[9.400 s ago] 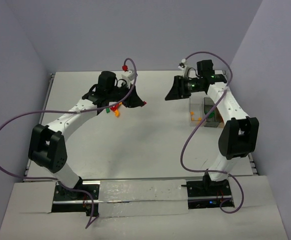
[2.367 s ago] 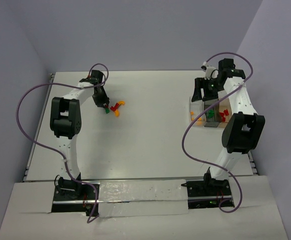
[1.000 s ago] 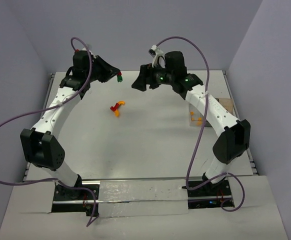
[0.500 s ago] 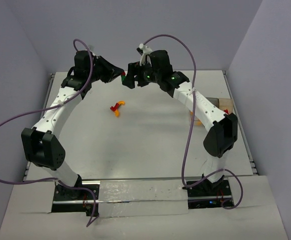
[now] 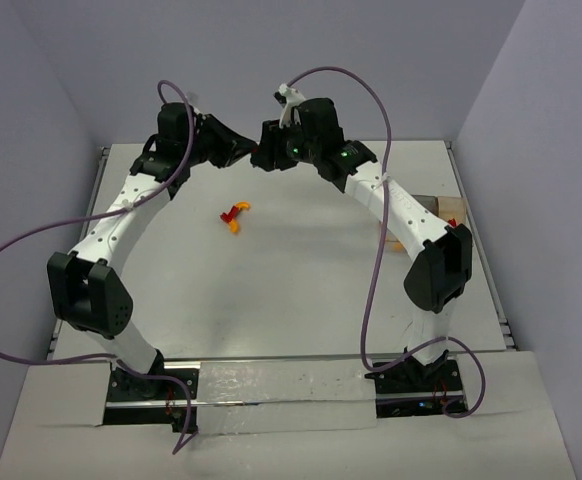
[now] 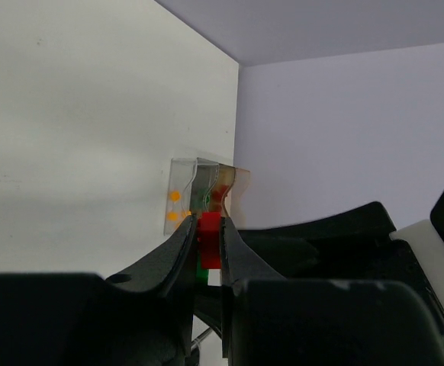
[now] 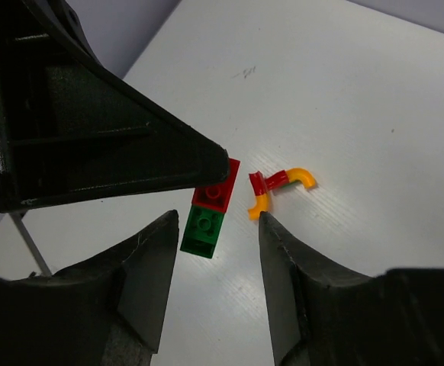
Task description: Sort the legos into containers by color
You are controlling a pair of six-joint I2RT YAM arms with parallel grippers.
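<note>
- Meeting high over the far side of the table [image 5: 301,285], the two arms come nose to nose, with the left gripper [image 5: 245,153] and the right gripper [image 5: 264,158] almost tip to tip in the overhead view.
- The left gripper's fingers [image 6: 178,255] are pressed together on a red brick [image 6: 209,240], so that's a firm pinch, and the brick fills the narrow slot between the pads.
- A green brick [image 7: 203,232] is stuck end to end onto the red one, and the pair reads as one short bar held in the air, well above the table.
- In the right wrist view, the bar's long axis runs on a diagonal. The red end is up right, tucked under the tip of the left finger. The green end is down left, sticking out free and pointing toward the right gripper.
- From the left wrist camera the bar looks upright, red on top, with a sliver of green peeking out below.
- The right gripper's fingers [image 7: 149,267] are spread with a clear gap between them. The green end sits just ahead of that gap, close to the finger on the view's left. I can't tell if they touch.
- Down on the table below, a small loose cluster [image 7: 279,185] of red and curved orange pieces lies well apart from the held bar.
- The containers [image 6: 178,179] sit far off by the table's right edge, with orange specks showing in the nearest bin and a red tint further along.
</note>
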